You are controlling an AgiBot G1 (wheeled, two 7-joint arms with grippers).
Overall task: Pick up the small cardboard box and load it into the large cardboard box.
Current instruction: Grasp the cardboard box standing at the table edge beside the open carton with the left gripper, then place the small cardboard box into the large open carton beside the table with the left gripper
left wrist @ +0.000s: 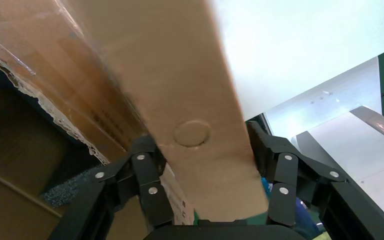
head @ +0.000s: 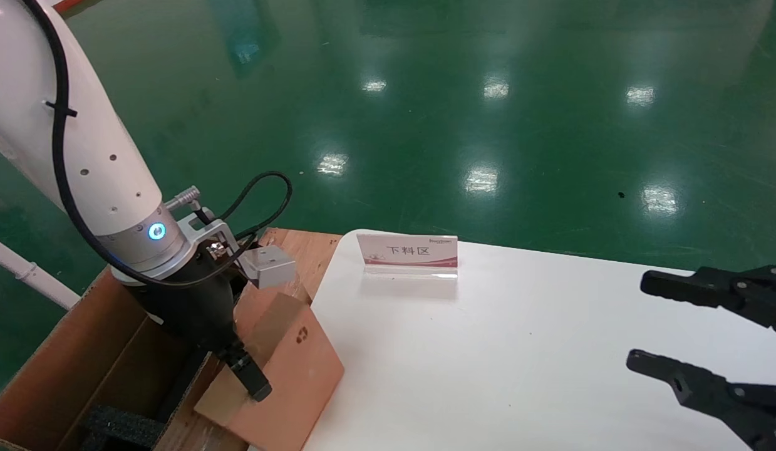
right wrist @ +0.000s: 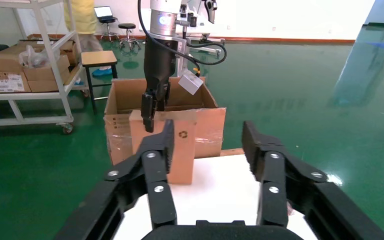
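The large cardboard box [head: 81, 351] stands open at 8 o'clock, beside the desk [head: 488, 351]. The small cardboard box [head: 287, 369], tilted at its rim, looks light and stiff; the left tool [head: 253, 382] is closing on its broad faces. The right tool [head: 682, 332] idles wide at 3 o'clock.

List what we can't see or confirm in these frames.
- Large cardboard box interior: head view, mostly hidden by the left arm and cut off by the frame edge; only some black foam shows.
- Small cardboard box: left wrist view too close and blurred; whether its lower edge touches the table cannot be told.
- Right gripper: open, cut off at the head view's edge.
- Left gripper: closing on the small cardboard box.
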